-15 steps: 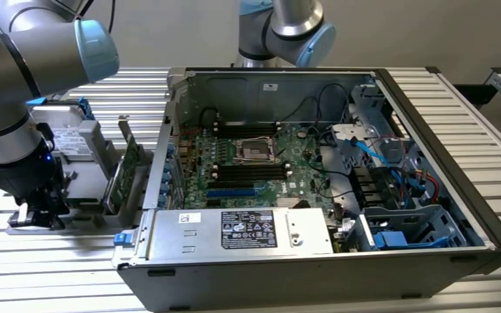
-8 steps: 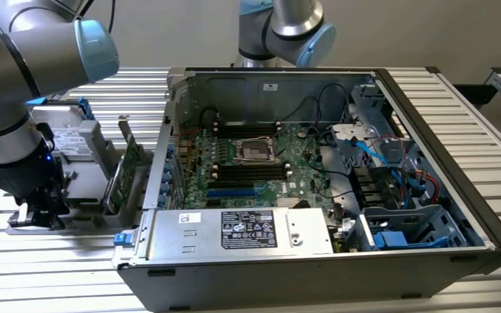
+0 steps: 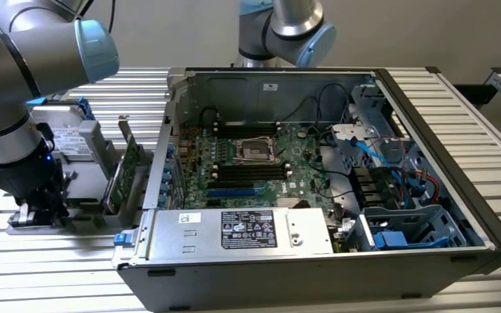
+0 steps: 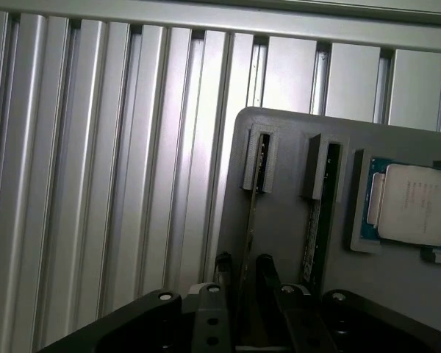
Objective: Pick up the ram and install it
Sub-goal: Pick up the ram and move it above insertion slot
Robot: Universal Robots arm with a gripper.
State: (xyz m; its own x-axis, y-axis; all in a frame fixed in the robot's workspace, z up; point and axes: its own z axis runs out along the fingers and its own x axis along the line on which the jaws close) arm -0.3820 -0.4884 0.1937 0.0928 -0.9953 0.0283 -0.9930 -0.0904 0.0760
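The ram [image 4: 247, 220] stands on edge in a slot of a grey holder [image 4: 287, 220], seen end-on as a thin dark strip. My gripper [image 4: 243, 271] straddles it from above, one black finger [image 4: 223, 271] on each side, with narrow gaps showing between pads and stick. A second similar stick [image 4: 314, 228] stands in the neighbouring slot. In the exterior view my gripper [image 3: 37, 205] is down at the grey holder [image 3: 76, 218] on the exterior view's left, beside the open computer case [image 3: 320, 169], whose motherboard [image 3: 250, 163] lies exposed with dark memory slots [image 3: 250, 171].
A processor chip [image 4: 411, 204] lies in a recess of the holder beside the sticks. A taller green expansion card [image 3: 128, 176] and a silver hard drive with blue clips [image 3: 63, 137] stand close to my gripper. A second robot arm [image 3: 286, 26] rises behind the case. The table is ribbed aluminium.
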